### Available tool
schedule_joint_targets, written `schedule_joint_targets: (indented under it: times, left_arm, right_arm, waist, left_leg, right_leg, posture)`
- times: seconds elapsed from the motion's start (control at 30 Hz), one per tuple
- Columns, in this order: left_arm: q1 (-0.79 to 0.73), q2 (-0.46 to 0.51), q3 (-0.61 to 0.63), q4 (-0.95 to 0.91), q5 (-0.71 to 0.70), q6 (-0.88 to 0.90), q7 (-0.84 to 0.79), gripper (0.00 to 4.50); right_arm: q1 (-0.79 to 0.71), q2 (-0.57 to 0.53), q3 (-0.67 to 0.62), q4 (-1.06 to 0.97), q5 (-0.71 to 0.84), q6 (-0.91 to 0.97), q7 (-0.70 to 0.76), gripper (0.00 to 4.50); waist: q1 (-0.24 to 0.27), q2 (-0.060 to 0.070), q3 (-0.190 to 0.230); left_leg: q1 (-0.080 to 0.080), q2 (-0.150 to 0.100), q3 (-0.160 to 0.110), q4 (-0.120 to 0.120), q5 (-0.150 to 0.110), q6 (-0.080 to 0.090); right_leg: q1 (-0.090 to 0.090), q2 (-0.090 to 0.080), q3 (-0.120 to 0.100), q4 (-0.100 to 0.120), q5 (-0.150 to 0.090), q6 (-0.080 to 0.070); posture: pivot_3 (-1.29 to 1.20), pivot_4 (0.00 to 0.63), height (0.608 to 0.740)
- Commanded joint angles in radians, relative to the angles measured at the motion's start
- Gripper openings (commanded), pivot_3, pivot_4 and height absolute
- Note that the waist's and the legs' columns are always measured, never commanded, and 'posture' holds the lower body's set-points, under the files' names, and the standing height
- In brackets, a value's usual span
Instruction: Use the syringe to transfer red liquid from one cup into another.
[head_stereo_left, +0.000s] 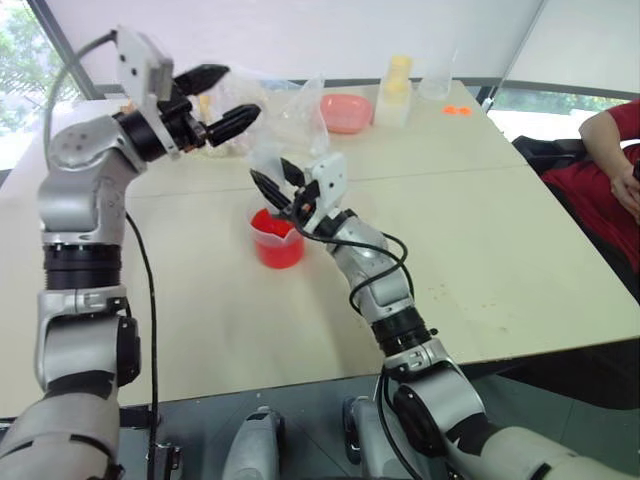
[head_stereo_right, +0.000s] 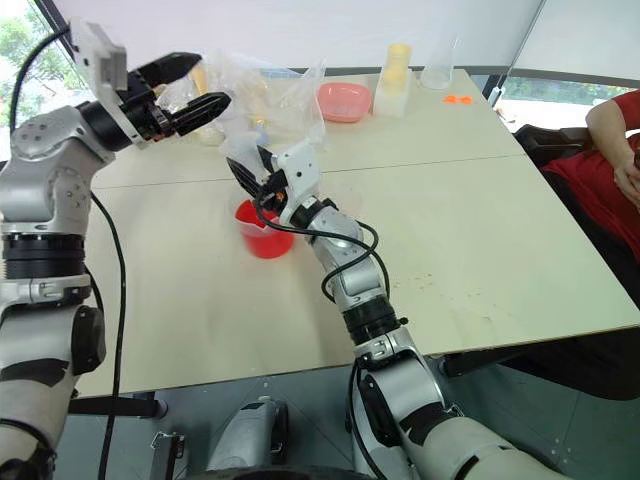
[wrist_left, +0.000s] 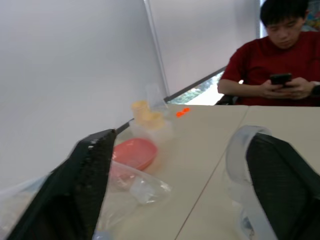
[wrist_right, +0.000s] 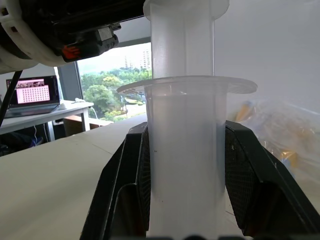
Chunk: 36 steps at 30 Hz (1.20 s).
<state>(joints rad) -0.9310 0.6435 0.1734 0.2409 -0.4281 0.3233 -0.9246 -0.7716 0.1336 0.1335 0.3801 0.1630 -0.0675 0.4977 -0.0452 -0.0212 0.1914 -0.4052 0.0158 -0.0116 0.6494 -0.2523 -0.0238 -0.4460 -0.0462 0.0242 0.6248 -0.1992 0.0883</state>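
The right gripper (wrist_right: 185, 200) clamped the syringe (wrist_right: 184, 130) barrel upright over the spouted cup (head_stereo_left: 276, 238) of red liquid (head_stereo_left: 272, 222). The left gripper (head_stereo_left: 222, 97) stood wide open, empty, above the table (head_stereo_left: 480, 250).

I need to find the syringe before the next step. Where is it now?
In the right wrist view the syringe stands upright, clamped in the right gripper; in the eye views that gripper is just above the red cup.

Lighting: bright, even daylight from windows (head_stereo_left: 20, 45); soft shadows on desk (head_stereo_left: 500, 250). Wrist views soft, near objects blurred.
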Motion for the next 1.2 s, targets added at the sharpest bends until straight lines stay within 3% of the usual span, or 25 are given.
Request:
schedule_joint_targets:
  times: [0.03, 0.23, 0.33, 0.53, 0.67, 0.9, 1.2]
  left_arm:
    - [0.080, 0.060, 0.070, -0.128, -0.119, 0.143, -0.040, 4.46]
    - [0.364, 0.170, 0.135, -0.345, -0.311, 0.376, -0.130, 4.46]
    - [0.405, 0.147, 0.140, -0.345, -0.275, 0.338, -0.063, 4.46]
    - [0.339, 0.085, 0.147, -0.314, -0.281, 0.310, 0.023, 4.46]
    - [0.286, 0.045, 0.113, -0.277, -0.260, 0.273, 0.034, 4.46]
    - [0.162, -0.017, 0.029, -0.174, -0.212, 0.207, -0.007, 4.46]
    - [-0.153, -0.181, -0.049, 0.150, -0.090, -0.032, -0.059, 4.46]
  right_arm:
    - [-0.081, 0.016, -0.031, -0.048, 0.036, 0.010, -0.015, 1.41]
    - [-0.114, -0.017, -0.084, -0.078, 0.067, 0.049, -0.041, 1.41]
    - [-0.122, -0.034, -0.122, -0.097, 0.101, 0.087, -0.058, 1.41]
    - [-0.159, -0.060, -0.230, -0.256, 0.247, 0.255, -0.144, 1.41]
    - [-0.169, -0.137, -0.328, -0.388, 0.349, 0.389, -0.225, 1.41]
    - [-0.088, -0.256, -0.358, -0.495, 0.356, 0.464, -0.258, 1.41]
    - [0.021, -0.218, -0.292, -0.452, 0.293, 0.390, -0.264, 1.41]
  waist:
    - [-0.001, 0.000, 0.000]
    - [-0.001, 0.000, 0.000]
    - [0.007, 0.000, 0.000]
    - [0.009, 0.000, 0.000]
    - [0.007, 0.000, 0.000]
    - [0.003, 0.000, 0.000]
    - [0.001, 0.000, 0.000]
  left_leg:
    - [0.000, 0.000, 0.000, 0.000, 0.000, 0.000]
    - [0.002, 0.000, 0.000, 0.000, 0.000, 0.000]
    - [0.001, 0.000, -0.001, 0.001, 0.000, 0.000]
    - [0.001, 0.000, -0.001, 0.002, 0.000, -0.001]
    - [0.001, 0.000, -0.001, 0.002, 0.000, -0.001]
    - [0.001, -0.001, -0.001, 0.002, 0.000, -0.001]
    - [0.002, -0.001, 0.001, 0.002, 0.001, 0.000]
  right_leg:
    - [0.000, 0.000, 0.000, 0.001, 0.000, 0.000]
    - [0.000, 0.000, 0.001, 0.003, 0.000, 0.000]
    - [0.000, -0.001, 0.000, 0.003, 0.000, 0.000]
    - [0.000, -0.001, 0.000, 0.002, 0.000, 0.000]
    - [0.000, -0.001, 0.000, 0.003, 0.000, 0.000]
    - [0.000, 0.000, 0.000, 0.002, 0.000, 0.000]
    - [0.000, 0.000, 0.001, 0.002, 0.000, 0.000]
  posture:
    - [0.00, 0.150, 0.740]
    - [0.00, 0.150, 0.740]
    - [0.00, 0.150, 0.740]
    - [0.00, 0.150, 0.740]
    - [0.00, 0.150, 0.740]
    - [0.00, 0.150, 0.740]
    - [0.00, 0.150, 0.740]
